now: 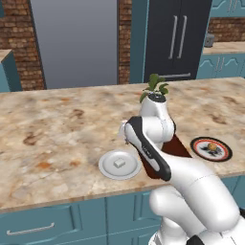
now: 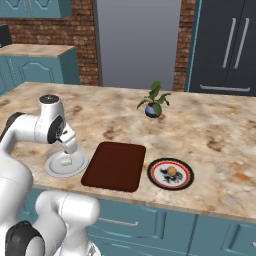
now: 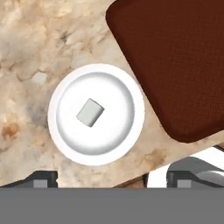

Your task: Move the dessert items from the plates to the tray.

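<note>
My jaws [image 3: 111, 183] hang above the light grey plate [image 3: 65, 140], tips barely poking in at the bottom of the hand view, set wide apart with nothing between them, so spread. The whitish cube [image 3: 90, 112] sits near the middle of that plate, lying flat, slightly turned, clear of the rim. In the left base view my own arm covers the hand; the grey plate [image 1: 108, 168] with the cube [image 1: 119, 163] shows just left of it, near the front edge of the desk [image 1: 52, 129]. Dark reddish-brown tray [image 2: 115, 165] lies just beside the grey plate [image 2: 56, 170] on its right, close but not touching as far as I can tell; nothing on it. Past the tray, on its other side, the black-and-red-rimmed plate [image 2: 181, 181] carries the golden-brown ball pastry [image 2: 171, 171] at its centre. Further back on the desk stands a small potted plant [image 2: 154, 101], well apart from the plates. Behind the desk: brick wall [image 2: 82, 45], dark fridge [image 2: 225, 45].
</note>
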